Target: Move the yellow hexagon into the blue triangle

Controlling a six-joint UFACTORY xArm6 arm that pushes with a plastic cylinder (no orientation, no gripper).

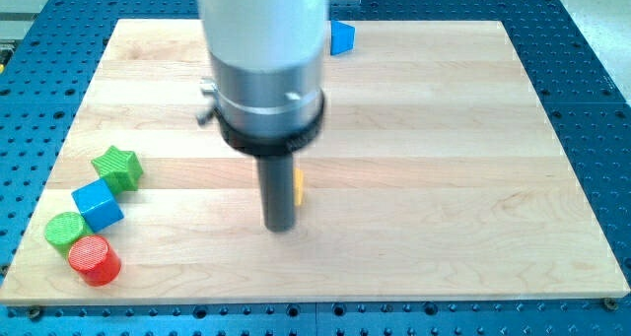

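A sliver of the yellow hexagon [298, 186] showed near the middle of the wooden worktop [444, 159], almost wholly hidden behind the dark rod. My tip [280, 228] sat just beside it, toward the view's left and bottom; whether they touched could not be told. The blue triangle [341, 36] stood well apart at the view's top edge, partly covered by the arm's grey body [261, 40].

At the view's lower left, a green star [117, 167], a blue cube [97, 205], a green cylinder [65, 232] and a red cylinder [95, 259] clustered together.

The arm hung upright. It carried a plain rod as its tool, with no jaws to part or close.

A blue perforated base [592, 90] surrounded the worktop.
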